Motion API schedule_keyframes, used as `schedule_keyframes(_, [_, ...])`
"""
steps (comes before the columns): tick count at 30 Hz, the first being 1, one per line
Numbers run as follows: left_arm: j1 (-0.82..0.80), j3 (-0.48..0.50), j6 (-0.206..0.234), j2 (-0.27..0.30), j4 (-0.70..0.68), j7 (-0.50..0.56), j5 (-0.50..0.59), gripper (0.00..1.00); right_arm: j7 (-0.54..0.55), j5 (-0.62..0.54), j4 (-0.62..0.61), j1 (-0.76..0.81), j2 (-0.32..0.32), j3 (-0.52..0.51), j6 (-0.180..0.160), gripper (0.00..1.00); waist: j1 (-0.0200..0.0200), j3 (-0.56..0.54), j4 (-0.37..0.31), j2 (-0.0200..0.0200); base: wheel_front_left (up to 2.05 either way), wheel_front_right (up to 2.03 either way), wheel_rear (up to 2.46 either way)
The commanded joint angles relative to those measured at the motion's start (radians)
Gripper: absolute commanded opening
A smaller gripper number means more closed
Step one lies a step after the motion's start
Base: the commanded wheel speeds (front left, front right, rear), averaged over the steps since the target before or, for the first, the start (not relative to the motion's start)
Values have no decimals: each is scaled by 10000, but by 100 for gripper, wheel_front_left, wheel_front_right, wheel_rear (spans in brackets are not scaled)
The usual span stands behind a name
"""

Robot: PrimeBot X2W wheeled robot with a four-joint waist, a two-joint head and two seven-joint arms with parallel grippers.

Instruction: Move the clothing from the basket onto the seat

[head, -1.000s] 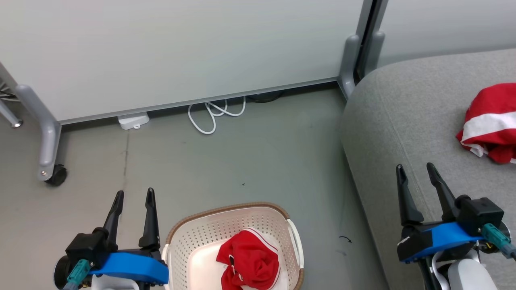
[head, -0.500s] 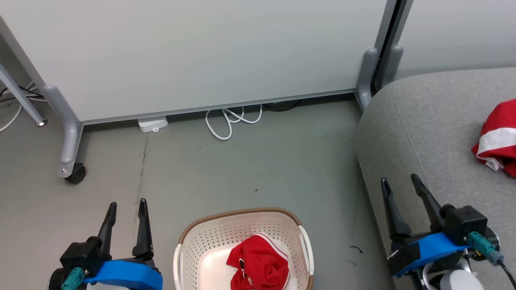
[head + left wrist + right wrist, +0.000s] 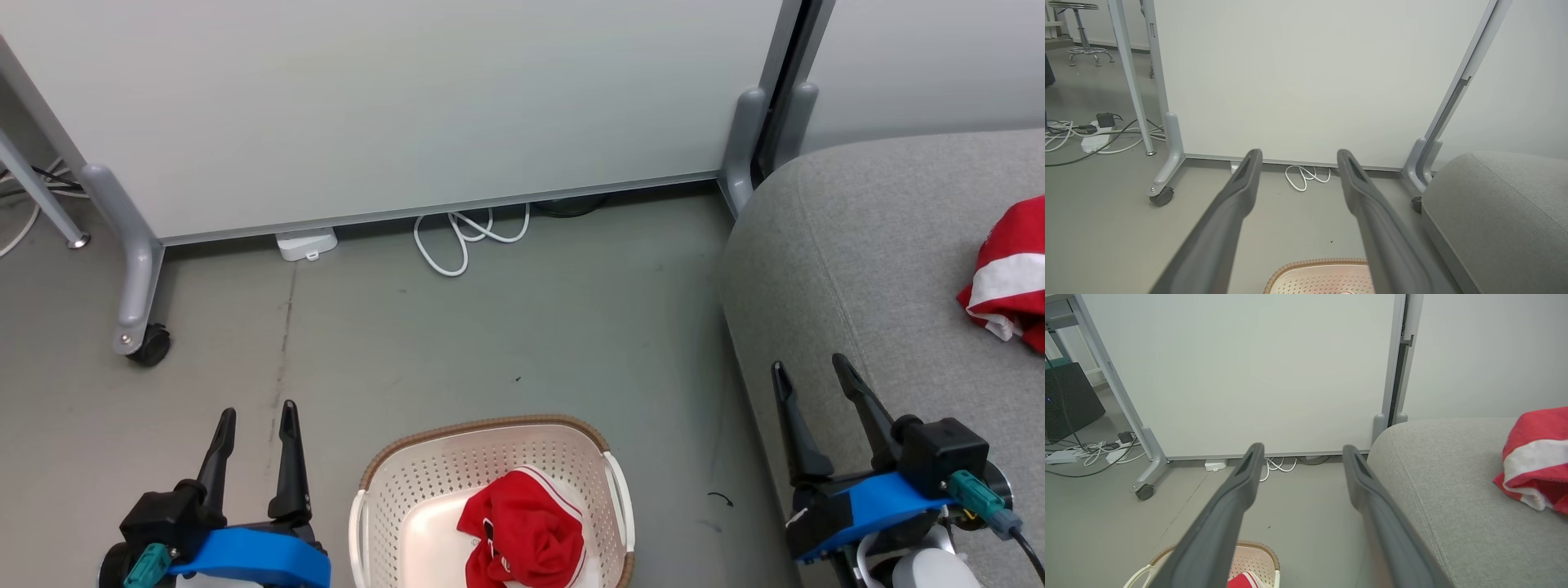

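**A:** Where is the clothing?

**B:** One red garment (image 3: pixel 522 531) lies crumpled in the basket (image 3: pixel 482 426), toward its right side, with white trim along its upper edge. The second red garment (image 3: pixel 1008 273) has a broad white stripe and lies bunched on the seat (image 3: pixel 857 269), at the right edge of the head view.

**A:** And the basket?

**B:** It stands on the grey floor (image 3: pixel 490 327), near the seat's rounded end but not touching it (a strip of bare floor lies between them).

**A:** How are the arms posed?

**B:** The left gripper (image 3: pixel 258 408) hangs over the floor just left of the basket. Its fingers point up the head view toward the white partition (image 3: pixel 408 106), and its jaws stand apart with nothing between them. In the left wrist view, its fingers (image 3: pixel 1241 192) frame a looped white cable (image 3: pixel 1306 177) at the partition's foot, with the basket's brown rim at the bottom edge.

**A:** And the right one?

**B:** The right gripper (image 3: pixel 807 363) sits over the seat's left edge in the head view, with its fingers leaning slightly left. Its jaws are spread and empty, well apart from the second red garment. In the right wrist view, that garment lies far off to the right on the grey cushion.
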Motion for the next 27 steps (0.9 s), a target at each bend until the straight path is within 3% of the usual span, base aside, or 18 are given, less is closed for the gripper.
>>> schedule_keyframes(1, [-24, 16, -9, 14, -60, -48, 77, 100, -42, 79, -49, 47, 1, -9, 5, 100, 0, 11, -5, -1, 0, 0, 0])
schedule_keyframes(14, [-335, -250, -10, -16, 64, -48, 8, 100, -30, 145, -215, -232, 2, 190, 5, 100, 0, 500, -196, -1, 0, 0, 0])
schedule_keyframes(27, [-1804, -1331, -10, -134, 1686, -40, -404, 100, -25, 190, -807, -1047, 2, 495, 5, 100, 0, 2658, -958, -1, 0, 0, 0])
